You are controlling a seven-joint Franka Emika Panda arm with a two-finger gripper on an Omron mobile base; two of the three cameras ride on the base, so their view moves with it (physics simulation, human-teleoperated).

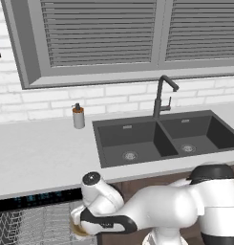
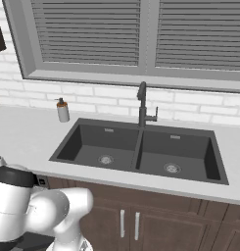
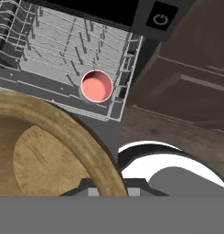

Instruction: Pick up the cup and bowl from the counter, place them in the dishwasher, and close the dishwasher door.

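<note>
My gripper (image 1: 80, 226) hangs low in front of the open dishwasher (image 1: 37, 198), shut on the rim of the brown wooden bowl (image 3: 45, 151). In the left base view a tan sliver of the bowl (image 1: 79, 231) shows under the hand, just above the right end of the silver wire rack (image 1: 32, 225). The cup (image 3: 96, 87) stands upright in that rack near its corner, its red-pink inside facing up, apart from the bowl. The black control strip (image 3: 161, 19) runs above the rack. The counter (image 1: 37, 153) carries neither dish. The dishwasher door is open and partly in view.
A dark double sink (image 1: 161, 136) with a black faucet (image 1: 161, 95) is set in the counter. A grey soap dispenser (image 1: 79, 116) stands at the back wall. Brown cabinet doors (image 2: 141, 215) lie right of the dishwasher. Upright rack tines (image 3: 63, 41) fill the basket.
</note>
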